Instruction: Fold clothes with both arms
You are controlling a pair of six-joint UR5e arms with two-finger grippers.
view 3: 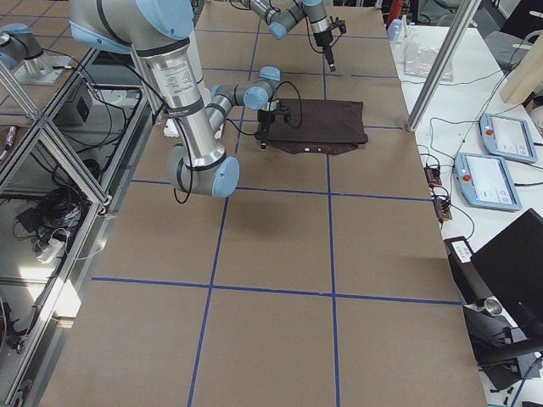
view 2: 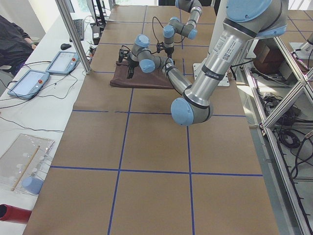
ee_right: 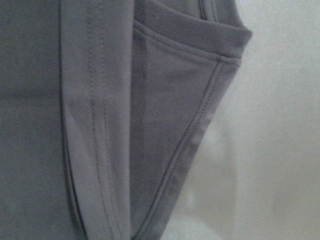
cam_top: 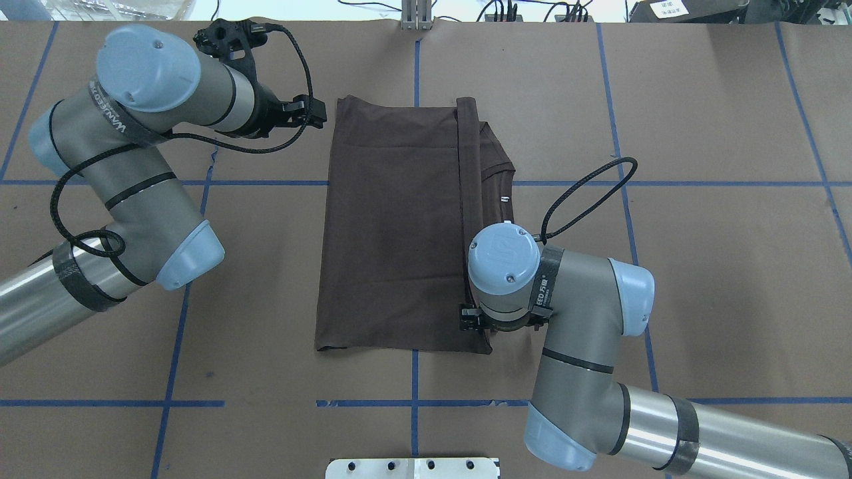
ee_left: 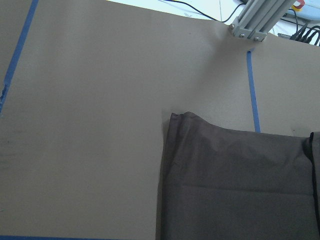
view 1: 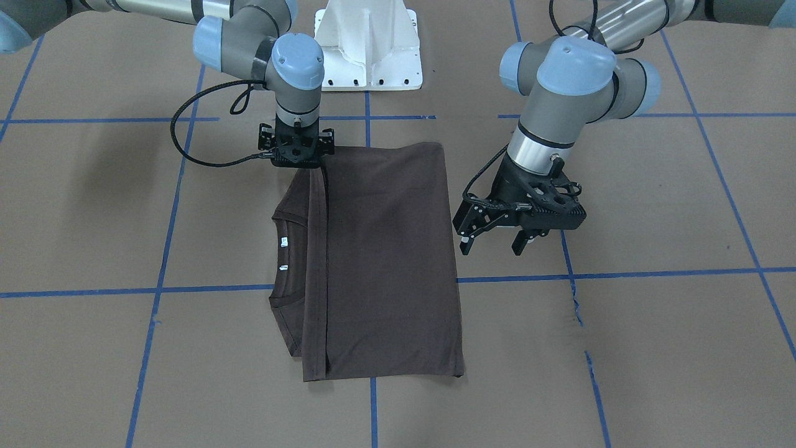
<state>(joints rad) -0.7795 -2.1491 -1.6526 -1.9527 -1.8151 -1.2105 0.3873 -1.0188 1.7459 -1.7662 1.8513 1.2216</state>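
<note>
While the right gripper, jaws not visible, sits on the T-shirt corner, the left gripper hangs wide open; the next fold likely needs 2 grips.

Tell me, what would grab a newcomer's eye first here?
A dark brown T-shirt lies folded on the brown, blue-lined table. The right gripper is down at a collar-side corner of it, while the left gripper hovers open beside the opposite edge.

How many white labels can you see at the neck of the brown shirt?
2, both inside the collar in the front-facing view: the upper label and the lower label just beneath it. Folds may hide others.
</note>
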